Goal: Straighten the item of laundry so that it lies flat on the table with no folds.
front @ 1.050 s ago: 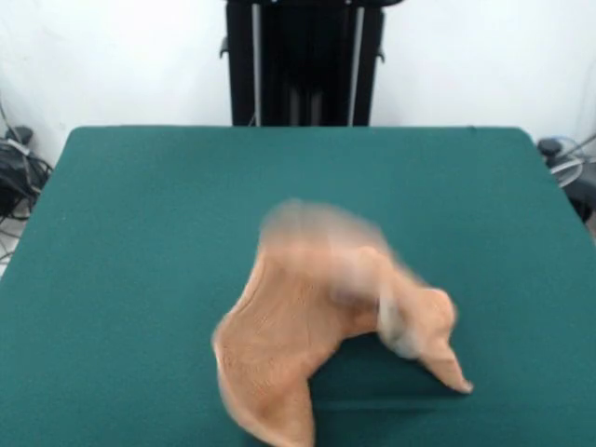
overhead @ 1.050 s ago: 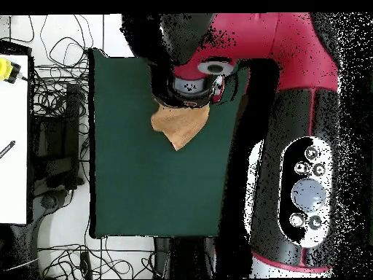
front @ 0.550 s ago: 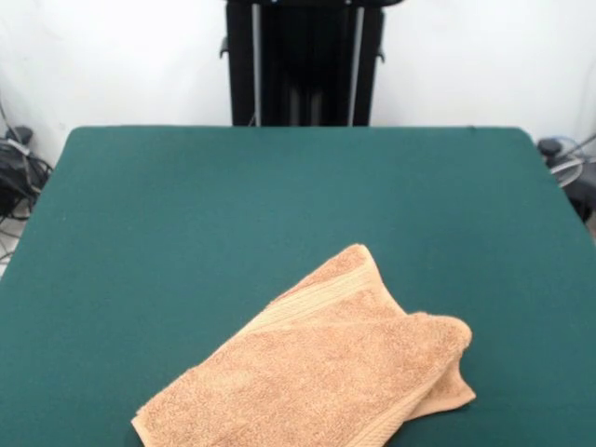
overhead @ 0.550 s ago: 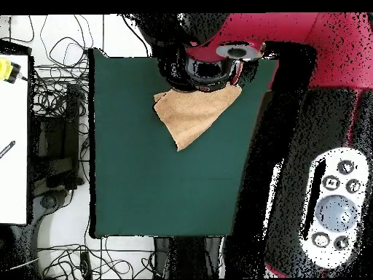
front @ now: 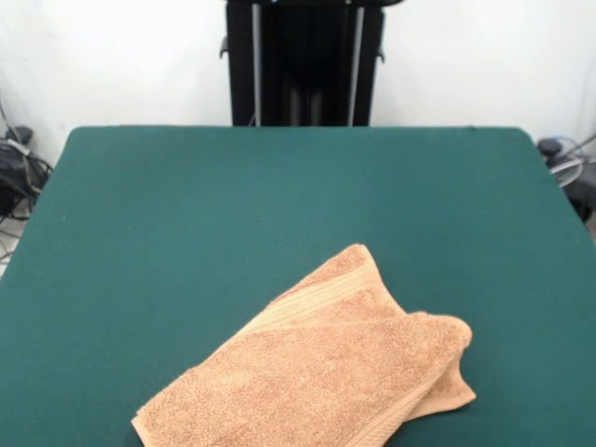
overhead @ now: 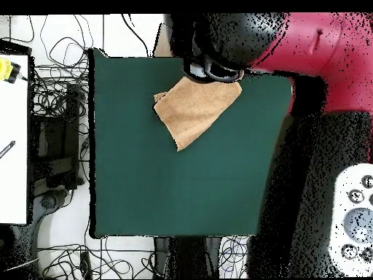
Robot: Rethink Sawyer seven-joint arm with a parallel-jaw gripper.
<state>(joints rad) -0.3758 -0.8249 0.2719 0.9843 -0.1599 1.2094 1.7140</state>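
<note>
The item of laundry, an orange-tan terry towel, lies on the green table near its front edge, about midway from left to right. It is folded over on itself: an upper layer covers a lower one, whose corner sticks out at the right. A woven border band runs across the far part. In the overhead view the towel sits near the table's top edge. The red and black arm's end with the gripper hangs over that top edge, above the towel, seen from above. The front view does not show the gripper.
A black pedestal stands behind the table. Tangled cables and dark boxes lie along the table's left side in the overhead view, beside a white surface. The arm's bulky body covers the table's right side there.
A second ago the towel was blurred and moving above the table; now it lies still and folded. In the overhead view the arm has swung to the right.
</note>
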